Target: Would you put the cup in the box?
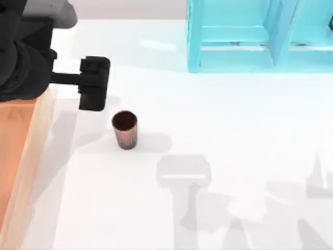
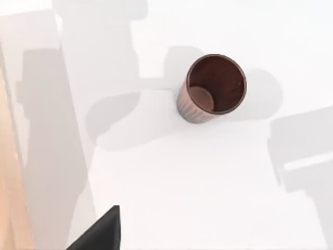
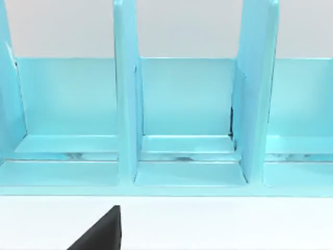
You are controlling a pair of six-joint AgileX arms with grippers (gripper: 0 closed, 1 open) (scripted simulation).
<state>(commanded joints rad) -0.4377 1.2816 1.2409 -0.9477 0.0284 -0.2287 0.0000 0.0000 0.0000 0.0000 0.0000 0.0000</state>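
On the white desk (image 1: 234,130), the upright cup (image 1: 125,129) stands just beside the left gripper (image 1: 94,83), whose opening I cannot tell.

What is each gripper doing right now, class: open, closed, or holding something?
Left gripper: holds nothing, beside the ribbed reddish-brown cup; open or closed cannot be told.
Right gripper: cannot be told.

box (image 1: 23,156) cut off by the top view's left edge, far end hidden under the left arm, turquoise shelf unit (image 1: 260,36) cut off at top and right edges, left gripper (image 1: 94,83) finger gap unreadable from above
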